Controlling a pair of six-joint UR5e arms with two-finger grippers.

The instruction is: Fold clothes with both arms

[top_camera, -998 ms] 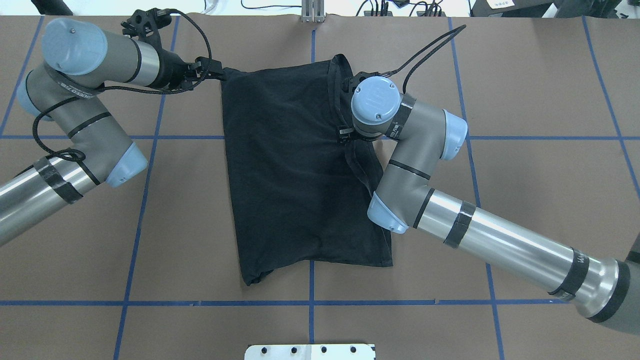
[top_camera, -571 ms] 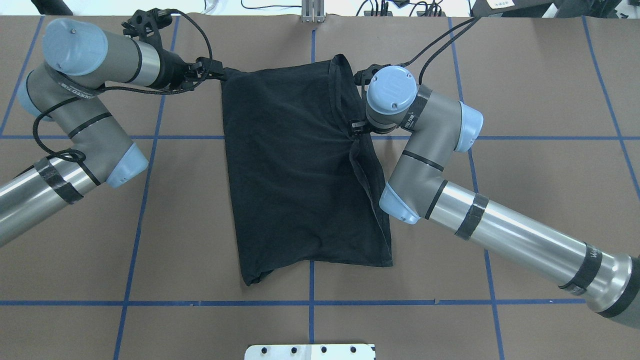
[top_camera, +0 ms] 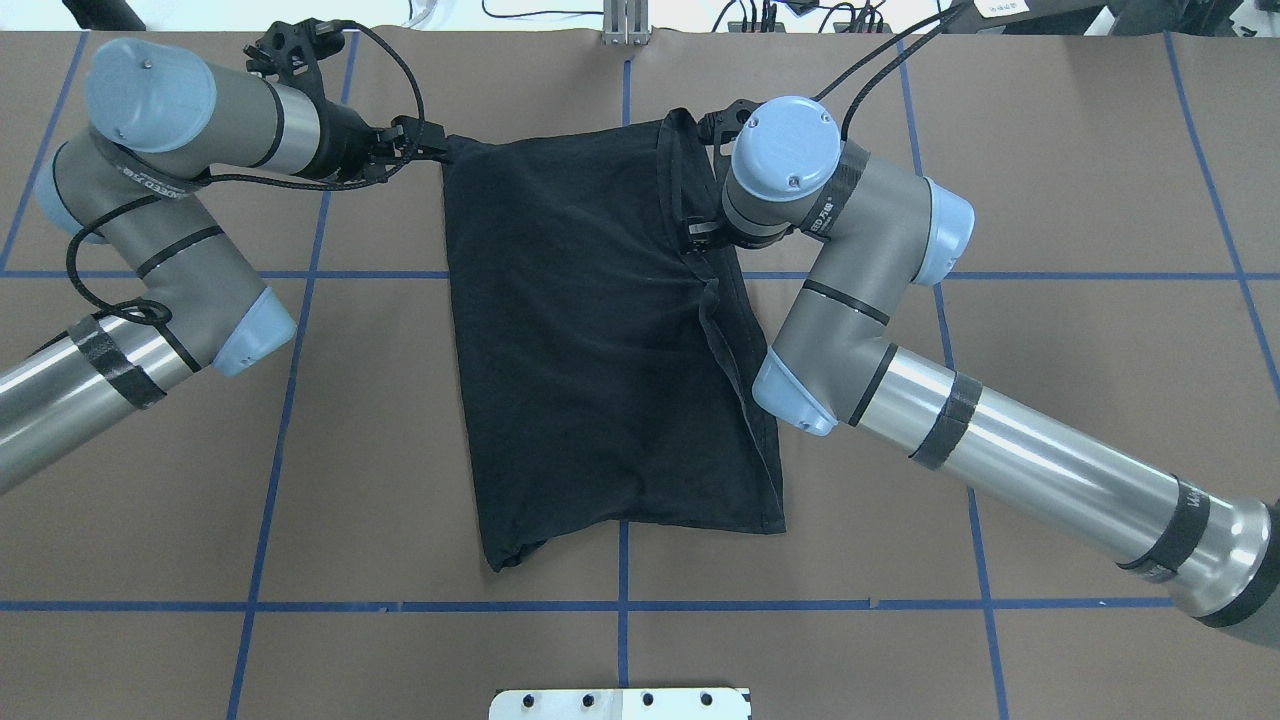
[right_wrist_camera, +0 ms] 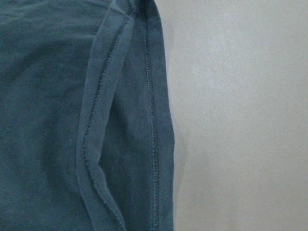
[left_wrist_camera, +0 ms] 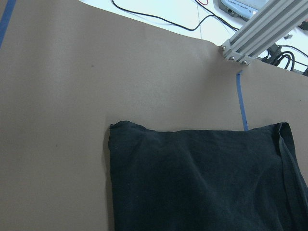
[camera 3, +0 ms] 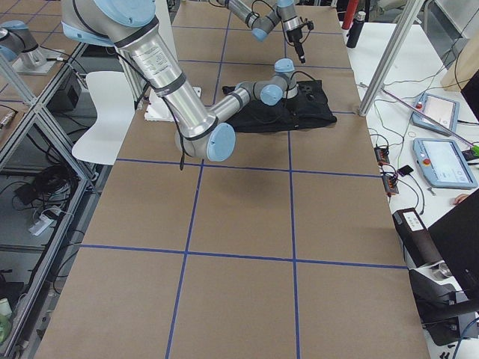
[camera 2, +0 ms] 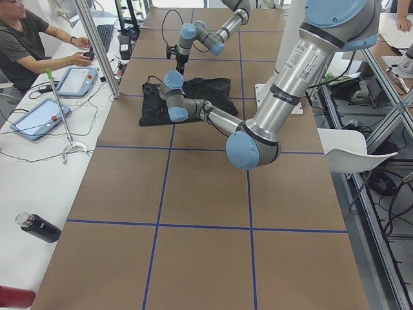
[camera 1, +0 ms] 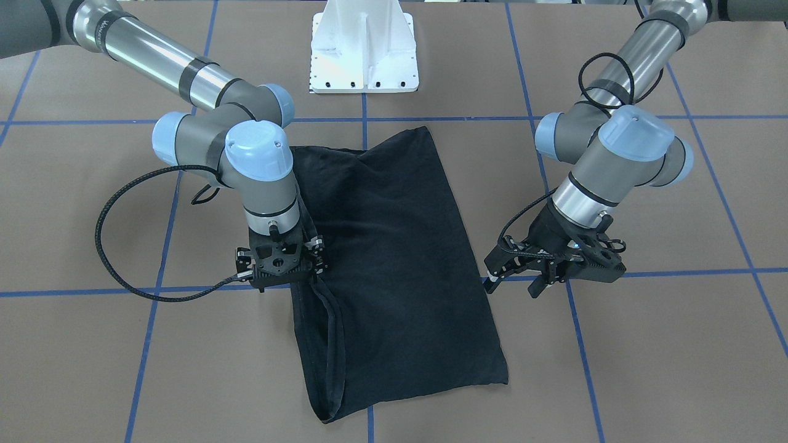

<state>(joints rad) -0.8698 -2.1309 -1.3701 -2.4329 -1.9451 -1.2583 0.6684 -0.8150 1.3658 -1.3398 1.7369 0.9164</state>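
Shirt first: the one black T-shirt (top_camera: 590,340) lies flat on the table (top_camera: 1050,200), straight out in front of the white pedestal base (camera 1: 364,55). It lies as a broad, rough rectangle, only a little longer than wide, and the long axis runs directly away from the base. No print shows on the upturned face.

My right gripper (camera 1: 283,277) points straight down over the shirt's long edge on the base's right, in the half farther from the base. Its fingers look parted and carry nothing. Its wrist camera shows the doubled hem (right_wrist_camera: 149,120) lying flat beside bare table, so I judge the cloth sits just beneath the fingertips.

My left gripper (camera 1: 511,283) is off the opposite long edge, on the base's left, about level with the corner farthest from the base. It slants steeply down, fingers spread and empty, aimed across at the shirt. Its wrist view takes in that whole corner from above, so I judge the cloth lies ahead of the fingers and lower.

I expect the next fold to go across the long axis, bringing the far end back toward the base. For that the right arm is the nearer to a grip. The left has to come down and in.

Count: one shirt, one base, two arms, two grippers.
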